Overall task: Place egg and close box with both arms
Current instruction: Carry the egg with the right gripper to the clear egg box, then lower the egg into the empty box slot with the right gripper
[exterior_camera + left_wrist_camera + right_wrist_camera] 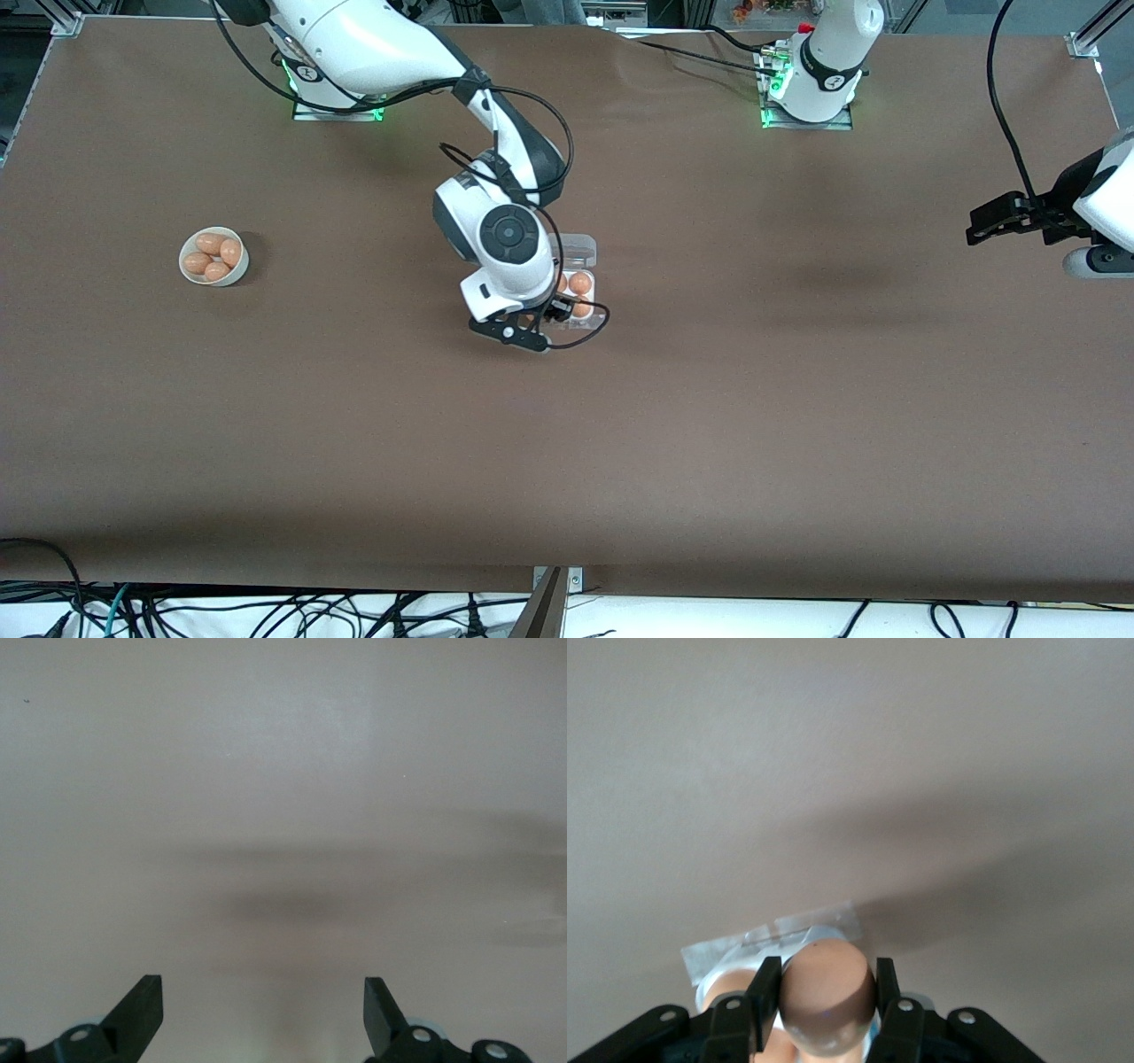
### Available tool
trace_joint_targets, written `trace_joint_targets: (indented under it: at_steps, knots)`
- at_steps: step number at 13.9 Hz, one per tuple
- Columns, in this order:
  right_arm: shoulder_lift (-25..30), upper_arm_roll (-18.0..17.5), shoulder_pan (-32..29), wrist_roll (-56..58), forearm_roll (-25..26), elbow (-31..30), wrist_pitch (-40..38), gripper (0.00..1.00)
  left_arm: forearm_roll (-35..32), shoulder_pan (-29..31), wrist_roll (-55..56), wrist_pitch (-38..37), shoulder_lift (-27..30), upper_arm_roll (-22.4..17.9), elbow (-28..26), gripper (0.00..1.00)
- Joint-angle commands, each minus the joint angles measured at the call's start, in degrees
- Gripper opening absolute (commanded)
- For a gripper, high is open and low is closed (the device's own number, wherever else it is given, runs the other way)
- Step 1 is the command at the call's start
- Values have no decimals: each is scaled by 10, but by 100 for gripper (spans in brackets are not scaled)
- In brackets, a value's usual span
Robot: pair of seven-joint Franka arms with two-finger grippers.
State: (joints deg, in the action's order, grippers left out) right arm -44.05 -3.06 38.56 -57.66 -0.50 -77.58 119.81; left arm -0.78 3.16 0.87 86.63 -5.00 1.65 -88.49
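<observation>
While the right gripper [827,1005] hangs over the box [578,283], the egg [827,994] sits between its 2 fingers [764,1001], which are closed on the sides of the egg. The box lies open near the middle of the table [709,399], with its clear lid [580,247] flat on the table on the side toward the robots' bases, and other eggs in its cells. The left gripper [263,1010] waits over bare table at the left arm's end, fingers wide apart and holding nothing. A white bowl [213,257] with 4 eggs stands toward the right arm's end.
</observation>
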Motion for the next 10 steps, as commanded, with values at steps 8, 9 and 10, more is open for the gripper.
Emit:
trace_joint_targets:
  at_steps: [8,9,10]
  knots:
    - [-28,4,28,-28,-10,18,-2,33,7,3,-5,-11,-5,2,15,100]
    - [-28,3,28,-27,-10,18,0,33,7,0,-5,-12,-5,3,15,100]
    - [-28,3,28,-27,-13,18,0,34,7,-2,-4,-12,-5,3,15,100]
